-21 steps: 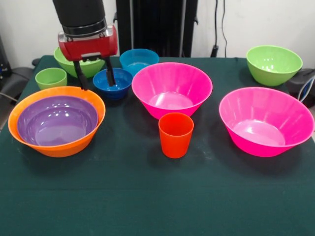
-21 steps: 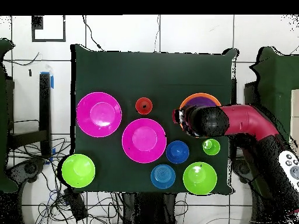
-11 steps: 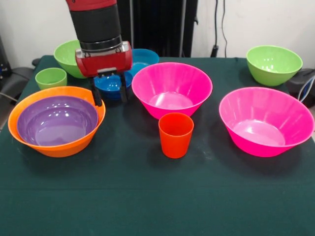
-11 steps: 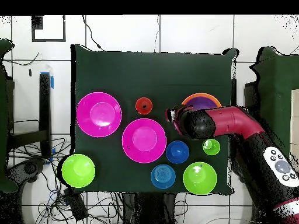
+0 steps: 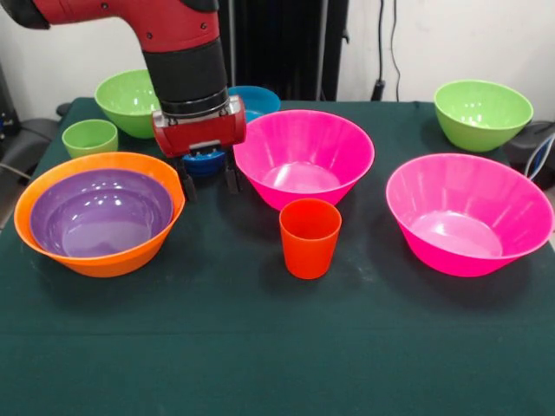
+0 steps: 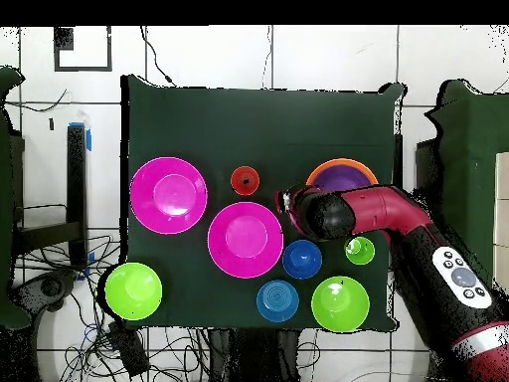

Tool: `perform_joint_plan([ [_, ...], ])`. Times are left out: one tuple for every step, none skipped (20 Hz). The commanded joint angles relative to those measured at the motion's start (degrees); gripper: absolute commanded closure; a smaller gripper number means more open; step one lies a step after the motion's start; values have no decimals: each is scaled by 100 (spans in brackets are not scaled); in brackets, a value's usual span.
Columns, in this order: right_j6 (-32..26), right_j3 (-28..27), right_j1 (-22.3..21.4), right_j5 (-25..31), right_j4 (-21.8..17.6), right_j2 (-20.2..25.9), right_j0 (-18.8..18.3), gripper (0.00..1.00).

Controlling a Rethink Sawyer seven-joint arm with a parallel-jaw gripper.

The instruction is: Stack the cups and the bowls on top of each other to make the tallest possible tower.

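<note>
Inspecting the front view: gripper (image 5: pixel 208 182) hangs empty, fingers spread, between the orange bowl (image 5: pixel 165 234) holding the purple bowl (image 5: pixel 100 212) and the pink bowl (image 5: pixel 303 156) mid-table; the orange-red cup (image 5: pixel 310 237) stands toward the table's near edge. Risk: a descent could clip either rim. Overhead view: gripper (image 6: pixel 291 203) crowded likewise; no legible writing.

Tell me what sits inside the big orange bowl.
A purple bowl is nested inside the orange bowl, its rim just below the orange rim. The purple bowl looks empty. Anything between the two bowls is covered.
</note>
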Motion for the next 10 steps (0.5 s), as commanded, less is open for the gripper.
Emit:
perform_joint_plan([
  [-527, -334, 356, -277, -553, -366, 185, 0],
  [-536, -347, 365, -278, -575, -369, 183, 0],
  [-536, -336, 362, -285, -598, -375, 172, 0],
  [-535, -324, 359, -292, -621, -381, 161, 0],
  [-529, -300, 334, -294, -646, -393, 157, 0],
  [-539, -295, 310, -268, -646, -386, 151, 0],
  [-551, -301, 286, -211, -642, -393, 163, 0],
  [-563, -308, 262, -154, -639, -401, 176, 0],
  [-615, -313, 214, -43, -609, -405, 162, 0],
  [-658, -318, 185, 17, -590, -398, 150, 0],
])
